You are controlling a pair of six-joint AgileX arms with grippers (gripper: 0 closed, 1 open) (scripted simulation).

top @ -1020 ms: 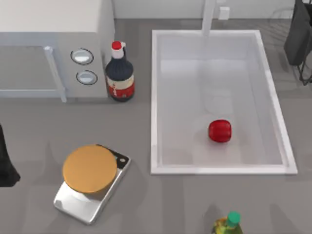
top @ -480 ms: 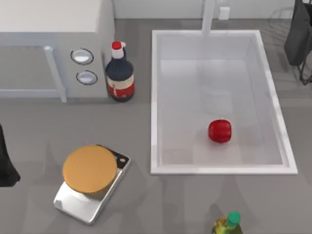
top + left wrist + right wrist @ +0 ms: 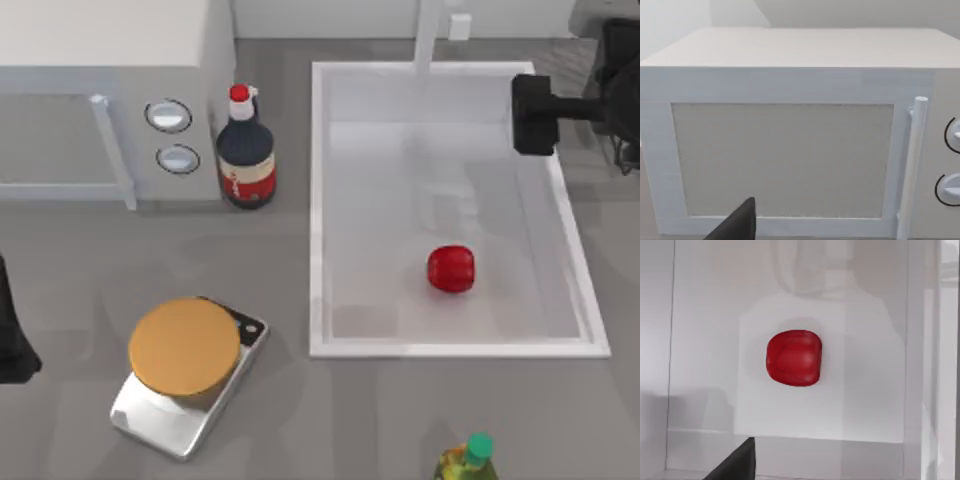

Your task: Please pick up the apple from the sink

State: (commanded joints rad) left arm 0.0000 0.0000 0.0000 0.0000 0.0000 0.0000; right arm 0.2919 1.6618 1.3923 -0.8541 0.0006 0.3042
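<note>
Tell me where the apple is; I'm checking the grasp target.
In the top view, the apple lies on the floor of the sink, toward its near right part, well short of the right gripper over the far right rim.

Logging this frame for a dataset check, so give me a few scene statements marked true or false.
1. The apple lies inside the sink. True.
2. The right end effector holds the apple. False: it is over the sink's far right rim, apart from the apple.
3. The dark bottle stands in the sink. False: it stands beside the microwave.
4. An orange disc sits on the scale. True.
</note>
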